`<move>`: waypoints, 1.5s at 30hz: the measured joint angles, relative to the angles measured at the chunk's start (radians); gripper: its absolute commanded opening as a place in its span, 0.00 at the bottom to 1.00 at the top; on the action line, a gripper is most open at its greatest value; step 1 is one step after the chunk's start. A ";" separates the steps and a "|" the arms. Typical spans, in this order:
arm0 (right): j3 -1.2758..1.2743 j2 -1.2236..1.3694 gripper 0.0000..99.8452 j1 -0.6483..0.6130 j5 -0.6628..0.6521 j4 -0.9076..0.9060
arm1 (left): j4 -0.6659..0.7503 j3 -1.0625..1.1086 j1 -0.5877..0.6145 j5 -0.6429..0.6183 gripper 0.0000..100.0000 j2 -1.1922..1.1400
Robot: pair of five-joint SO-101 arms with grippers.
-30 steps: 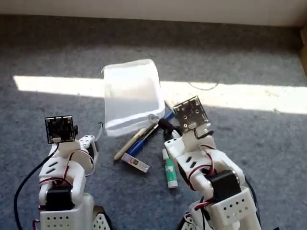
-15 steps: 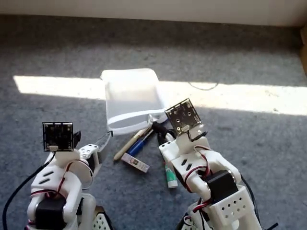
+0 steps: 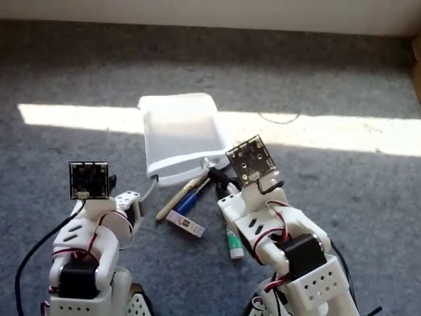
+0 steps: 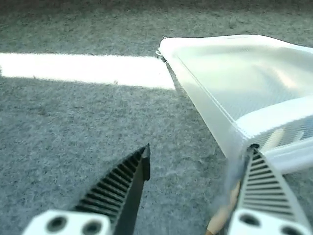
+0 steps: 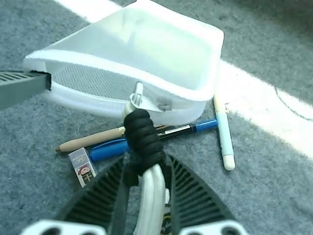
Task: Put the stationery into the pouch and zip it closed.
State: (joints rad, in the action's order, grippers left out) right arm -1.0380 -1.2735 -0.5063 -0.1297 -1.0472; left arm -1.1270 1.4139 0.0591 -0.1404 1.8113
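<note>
High view | pouch (image 3: pixel 181 135) mouth faces arms; blue pen (image 3: pixel 187 199) lies diagonal

Bright sunlight band (image 3: pixel 329 135) crosses dim grey carpet (image 3: pixel 79 66); white pouch (image 3: pixel 181 131) glares.

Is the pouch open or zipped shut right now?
The pouch is open: its mouth gapes in the right wrist view, inside mesh showing. The right gripper is shut on its black pull cord.
</note>
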 measured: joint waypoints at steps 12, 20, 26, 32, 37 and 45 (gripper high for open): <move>0.000 0.000 0.01 0.002 0.000 -0.009 | 0.195 0.117 -0.005 0.000 0.26 -0.002; 0.000 0.000 0.01 0.000 0.000 -0.028 | 0.244 0.152 -0.009 0.000 0.11 -0.003; 0.000 0.000 0.01 -0.002 0.000 -0.028 | 0.238 0.149 -0.009 0.049 0.03 -0.003; 0.000 0.000 0.17 -0.002 0.000 -0.028 | 0.091 0.020 -0.011 0.074 0.01 -0.003; 0.000 0.000 0.23 -0.002 0.000 -0.028 | 0.052 -0.038 -0.011 0.074 0.01 -0.003; 0.000 0.000 0.23 0.000 0.000 -0.029 | -0.025 -0.155 -0.009 0.075 0.01 -0.003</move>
State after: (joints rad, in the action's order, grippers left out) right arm -1.0380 -1.2735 -0.5063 -0.1297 -1.0764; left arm -1.1515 1.2589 0.0499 -0.0652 1.8082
